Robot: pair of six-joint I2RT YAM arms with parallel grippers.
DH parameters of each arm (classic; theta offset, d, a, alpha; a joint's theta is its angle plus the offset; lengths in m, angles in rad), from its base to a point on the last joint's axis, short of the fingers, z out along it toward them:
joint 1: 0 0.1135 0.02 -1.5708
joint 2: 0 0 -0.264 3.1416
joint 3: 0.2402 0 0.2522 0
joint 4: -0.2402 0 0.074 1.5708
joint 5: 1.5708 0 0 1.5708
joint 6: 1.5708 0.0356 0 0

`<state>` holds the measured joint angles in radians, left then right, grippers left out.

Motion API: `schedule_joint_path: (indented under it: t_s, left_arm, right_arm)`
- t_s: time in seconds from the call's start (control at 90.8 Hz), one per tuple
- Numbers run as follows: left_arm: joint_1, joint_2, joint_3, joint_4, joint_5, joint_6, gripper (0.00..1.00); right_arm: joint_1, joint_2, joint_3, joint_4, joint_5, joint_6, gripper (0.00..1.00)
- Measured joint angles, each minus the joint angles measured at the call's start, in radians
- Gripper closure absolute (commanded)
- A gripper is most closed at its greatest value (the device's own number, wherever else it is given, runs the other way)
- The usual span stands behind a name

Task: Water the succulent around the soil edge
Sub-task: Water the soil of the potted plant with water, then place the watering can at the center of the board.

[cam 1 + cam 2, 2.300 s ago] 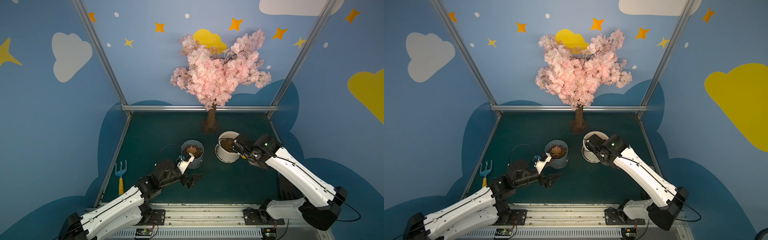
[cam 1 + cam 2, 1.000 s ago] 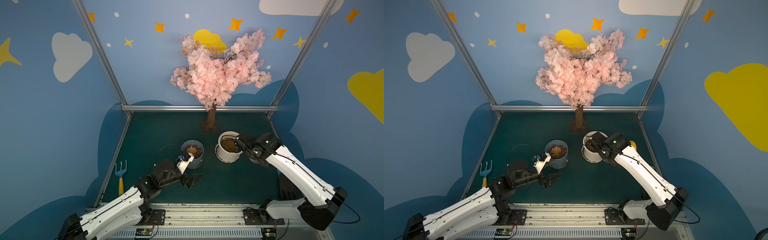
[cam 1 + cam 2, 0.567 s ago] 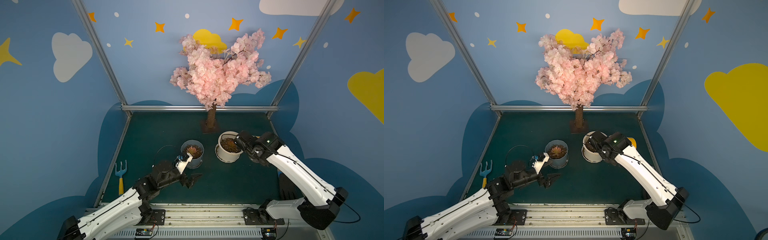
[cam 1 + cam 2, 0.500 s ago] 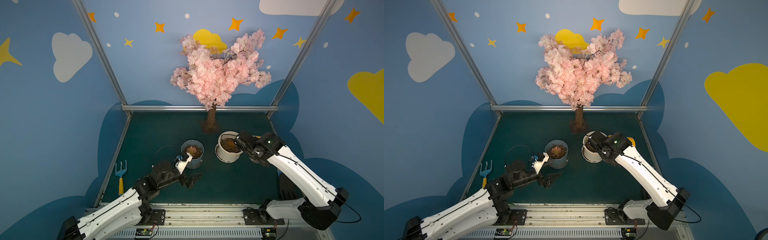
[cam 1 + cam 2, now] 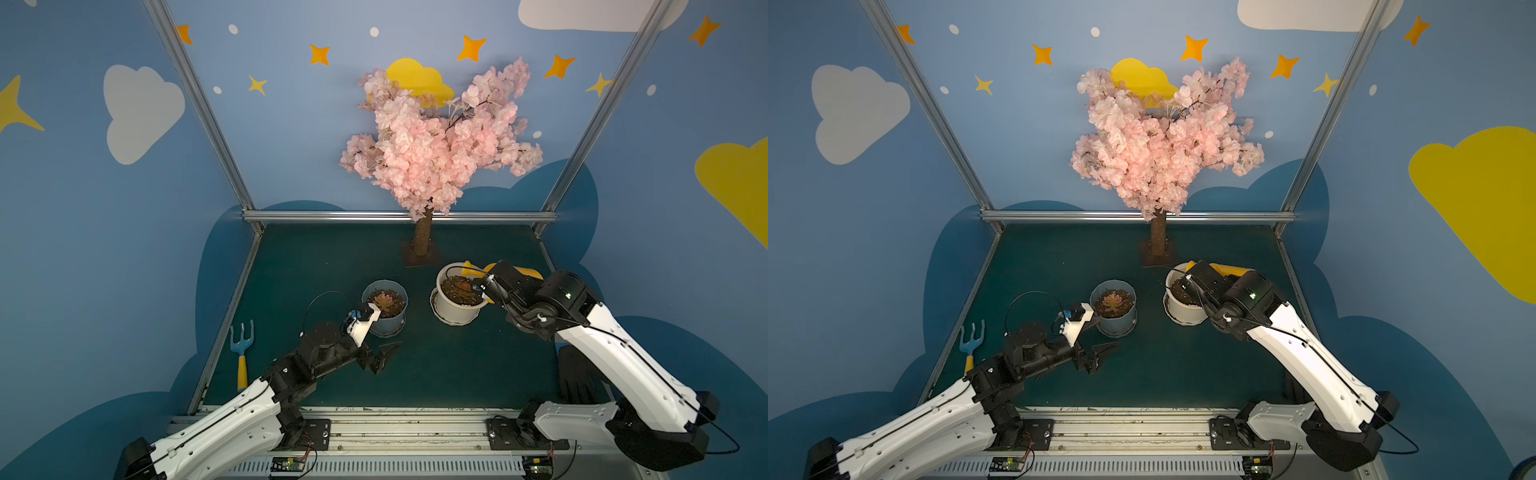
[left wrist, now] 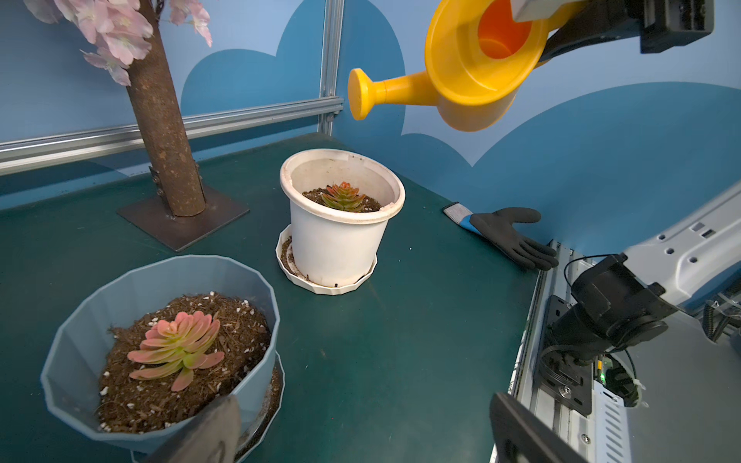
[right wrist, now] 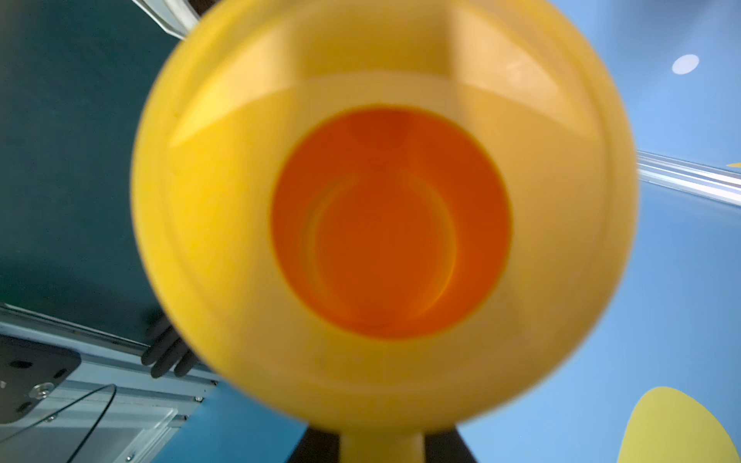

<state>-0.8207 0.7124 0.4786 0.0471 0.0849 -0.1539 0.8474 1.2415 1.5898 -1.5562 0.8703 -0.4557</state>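
Movement since two seconds back lies with the right arm. The yellow watering can (image 6: 473, 80) then showed at the near right of the white pot (image 5: 455, 309); now it sits at the pot's far right, spout over the far rim. The left arm has barely shifted. The right gripper (image 5: 496, 279) is closed tight on the can and holds it tilted in the air; the can's blurred body fills the right wrist view. The succulent (image 6: 343, 197) sits in the white pot's soil, below and just beside the right gripper. The left gripper (image 5: 381, 357) hangs wide open and empty over the table (image 5: 457, 374), just beside the blue pot (image 5: 384, 322).
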Motion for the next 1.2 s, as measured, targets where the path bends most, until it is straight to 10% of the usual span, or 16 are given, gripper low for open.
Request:
schedule_joint_path:
  t_s: [0.738, 1.2]
  left_arm:
    - [-0.009, -0.106, -0.051, -0.008, -0.085, -0.103, 0.02]
    - [-0.055, -0.133, -0.107, 0.01, -0.119, -0.192, 0.08]
  right_arm:
    - [0.14, -0.027, -0.092, 0.288, -0.436, 0.565, 1.0]
    - [0.323, -0.027, -0.278, 0.372, -0.355, 0.909, 1.0]
